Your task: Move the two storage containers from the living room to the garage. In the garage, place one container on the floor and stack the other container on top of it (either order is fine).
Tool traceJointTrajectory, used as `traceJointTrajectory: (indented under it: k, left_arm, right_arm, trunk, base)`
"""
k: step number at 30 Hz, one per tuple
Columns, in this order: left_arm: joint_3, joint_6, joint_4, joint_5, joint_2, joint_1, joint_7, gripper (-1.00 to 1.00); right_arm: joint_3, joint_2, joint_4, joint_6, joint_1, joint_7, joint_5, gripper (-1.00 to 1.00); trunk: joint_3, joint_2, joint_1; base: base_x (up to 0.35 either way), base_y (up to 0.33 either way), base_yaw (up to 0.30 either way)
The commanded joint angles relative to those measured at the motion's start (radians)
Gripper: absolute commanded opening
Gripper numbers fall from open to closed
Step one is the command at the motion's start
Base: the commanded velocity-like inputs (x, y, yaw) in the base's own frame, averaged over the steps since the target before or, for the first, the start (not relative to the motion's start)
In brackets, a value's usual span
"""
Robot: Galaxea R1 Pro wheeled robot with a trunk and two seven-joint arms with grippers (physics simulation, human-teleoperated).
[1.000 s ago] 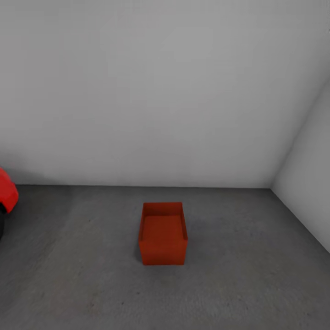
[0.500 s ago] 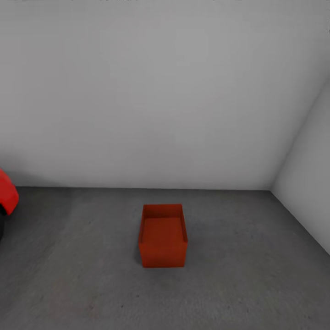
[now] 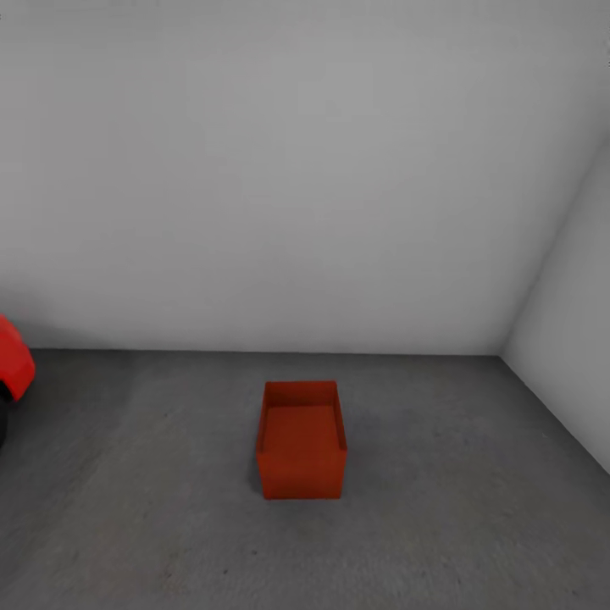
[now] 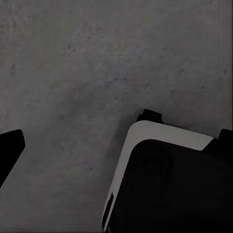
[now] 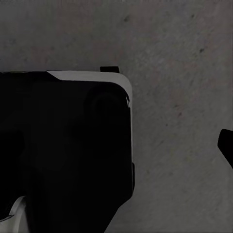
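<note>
Sitting on grey floor [image 3: 440,525] — unlabelled container [image 3: 301,440]

red car [image 3: 12,357], white walls [image 3: 296,169]

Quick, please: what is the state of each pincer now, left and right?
Left pincer: cannot be told; the left wrist view shows grey floor and dark robot parts.
Right pincer: cannot be told; the same in the right wrist view.

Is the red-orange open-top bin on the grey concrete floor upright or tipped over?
Upright. The red-orange open-top bin rests flat on the grey concrete floor, its opening facing up with the inner bottom visible. Whether a second bin sits beneath it cannot be told.
</note>
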Motion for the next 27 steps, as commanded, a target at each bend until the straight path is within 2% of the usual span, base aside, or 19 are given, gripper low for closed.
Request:
traceJointTrajectory:
  k: [1,12,27]
  left_arm:
    - [0.000,-0.003,0.001,0.005,-0.004,0.005,0.000,1.00]
    - [0.000,0.017,0.002,0.004,-0.012,0.025,-0.014,1.00]
    - [0.000,0.005,0.001,0.003,-0.012,0.026,-0.018,1.00]
  right_arm:
    - [0.008,0.001,0.003,-0.005,-0.001,-0.001,-0.007,1.00]
    - [0.008,0.001,0.003,-0.005,-0.001,-0.001,-0.007,1.00]
    - [0.009,0.001,0.003,-0.005,-0.001,-0.001,-0.007,1.00]
  trunk:
    - [-0.001,-0.001,0.000]
    - [0.011,-0.001,0.000]
    - [0.017,-0.001,0.000]
  base:
    - [0.000,0.000,0.000]
    - [0.000,0.000,0.000]
    - [0.000,0.000,0.000]
